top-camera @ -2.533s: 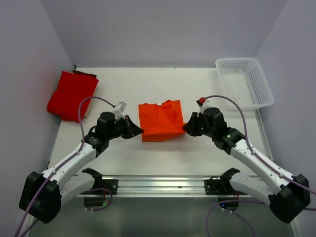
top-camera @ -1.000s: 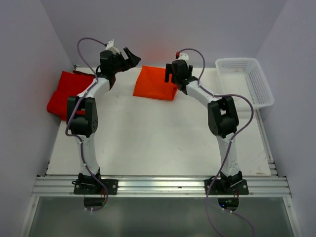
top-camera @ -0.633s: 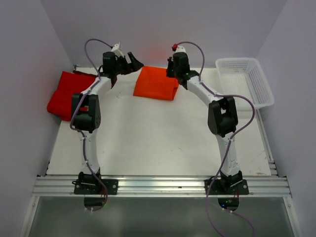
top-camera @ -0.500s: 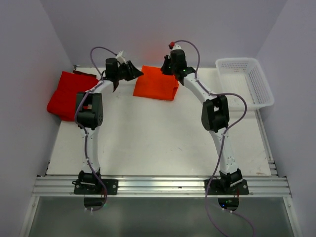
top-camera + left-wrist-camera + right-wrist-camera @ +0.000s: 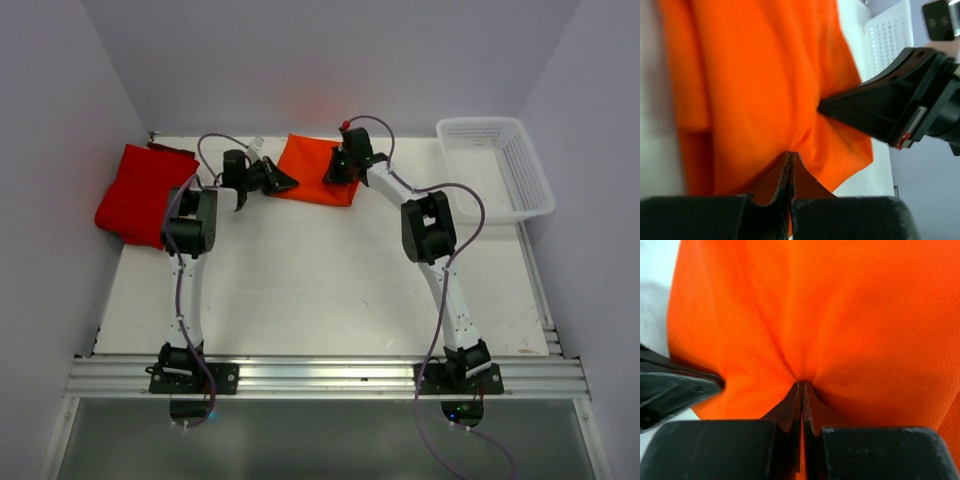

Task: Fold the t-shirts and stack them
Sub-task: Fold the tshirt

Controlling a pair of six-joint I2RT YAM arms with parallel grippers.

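**White table (image 5: 320, 285), lilac walls (image 5: 330, 60)**

A white table spreads between plain pale lilac walls at the back and both sides. A silver metal rail (image 5: 330, 372) runs along its near edge. Light falls evenly, with soft shadows

The orange t-shirt (image 5: 865, 315) is matt cloth with a fine dotted knit; the red t-shirt (image 5: 145, 192) is matt too. The right gripper (image 5: 801, 386) is dull, grainy black plastic, and the basket (image 5: 490, 165) is white perforated plastic.
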